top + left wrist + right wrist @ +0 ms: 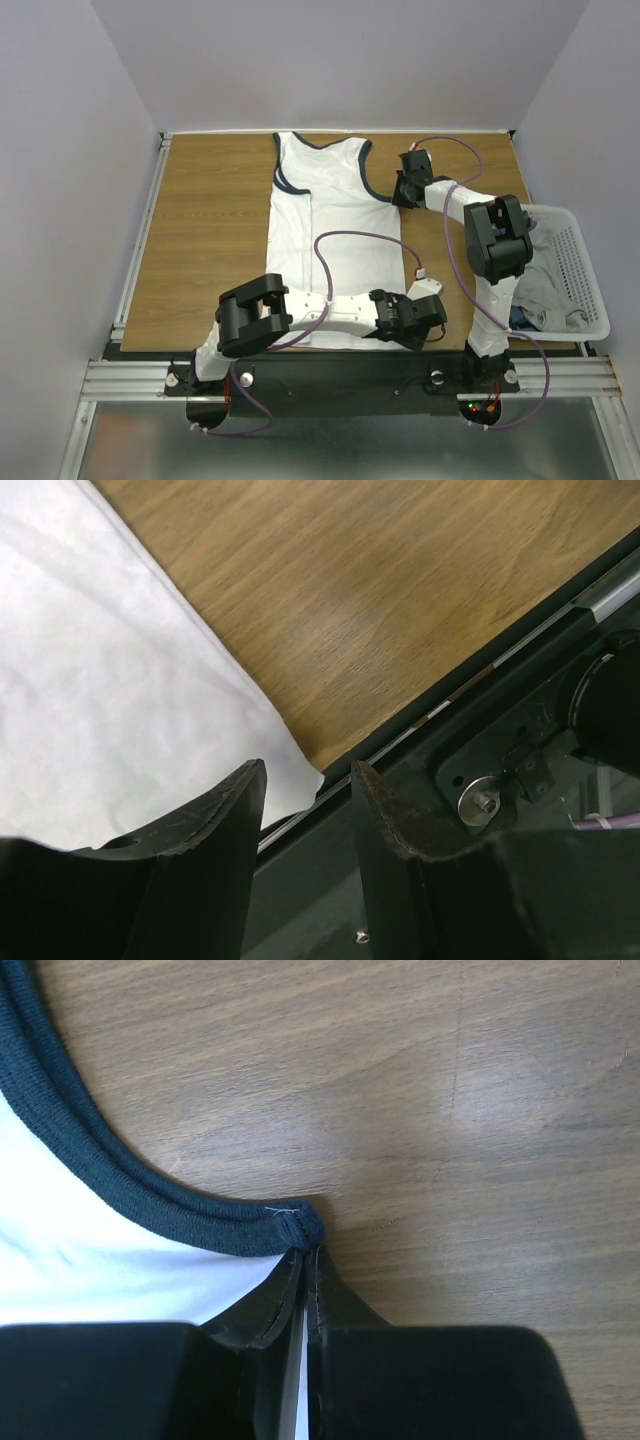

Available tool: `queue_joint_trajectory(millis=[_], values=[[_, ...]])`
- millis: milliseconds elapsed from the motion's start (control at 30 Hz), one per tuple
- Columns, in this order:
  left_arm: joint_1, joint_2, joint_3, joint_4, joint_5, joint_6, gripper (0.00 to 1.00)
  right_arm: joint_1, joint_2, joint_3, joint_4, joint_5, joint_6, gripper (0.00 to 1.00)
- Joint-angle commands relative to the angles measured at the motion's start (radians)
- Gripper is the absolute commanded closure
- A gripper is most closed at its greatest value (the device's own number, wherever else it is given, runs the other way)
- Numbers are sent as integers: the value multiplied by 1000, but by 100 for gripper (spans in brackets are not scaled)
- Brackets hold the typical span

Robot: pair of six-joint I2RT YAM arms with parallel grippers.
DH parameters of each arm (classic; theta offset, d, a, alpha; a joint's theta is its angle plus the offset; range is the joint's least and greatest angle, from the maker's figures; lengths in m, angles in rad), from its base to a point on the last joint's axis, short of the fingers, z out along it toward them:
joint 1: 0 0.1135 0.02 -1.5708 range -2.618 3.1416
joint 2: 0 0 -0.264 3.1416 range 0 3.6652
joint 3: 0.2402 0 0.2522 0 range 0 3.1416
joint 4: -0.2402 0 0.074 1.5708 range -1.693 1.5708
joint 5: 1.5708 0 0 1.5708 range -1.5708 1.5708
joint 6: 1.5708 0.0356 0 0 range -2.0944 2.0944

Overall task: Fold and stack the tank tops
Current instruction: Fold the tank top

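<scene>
The white tank top (pixel 340 210) with navy-edged neck and armholes lies flat on the wooden table (pixel 210 230), straps far, its left side folded inward. No print shows. My left gripper (pixel 432 312) is open at the hem's near right corner; in the left wrist view (pixel 308 770) that corner of white cloth (pixel 100 680) lies between the fingertips. My right gripper (pixel 399 193) is shut on the tank top's right side just below the armhole; in the right wrist view (pixel 305 1250) the jaws pinch the cloth at the navy edging (pixel 150 1210).
A white mesh basket (pixel 578 262) stands at the table's right edge, holding a grey top (pixel 545 285) and a dark blue one (pixel 522 318). The metal rail (pixel 560 620) runs along the near table edge close to the left gripper.
</scene>
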Motion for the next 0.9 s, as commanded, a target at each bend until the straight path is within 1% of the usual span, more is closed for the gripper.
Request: queue_joint_trajectory(millis=[0, 267, 433, 533, 567, 633, 667, 733, 833, 867], values=[[-13, 14, 62, -52, -43, -14, 49, -12, -10, 43, 34, 3, -17, 93], [-24, 49, 79, -52, -50, -4, 53, -12, -11, 41, 34, -6, -10, 94], [-28, 74, 94, -51, -57, 15, 58, -13, -16, 40, 34, -3, -12, 94], [-27, 74, 93, -51, -60, 19, 67, -12, -16, 41, 34, -3, -12, 93], [-28, 72, 91, -52, -63, 21, 75, -13, -16, 41, 34, -2, -12, 94], [-27, 56, 89, -52, -77, 25, 83, -13, -20, 43, 32, 0, -12, 94], [-27, 50, 86, -52, -87, 28, 91, -13, -22, 43, 32, 3, -12, 94], [-27, 19, 77, -43, -90, 38, 100, -13, -26, 44, 32, 6, -13, 94], [-27, -38, 30, -6, -90, 44, 100, -13, -43, 50, 29, 6, -9, 94], [-25, -55, -7, 23, -89, 39, 100, -15, -54, 58, 21, -5, -4, 95]])
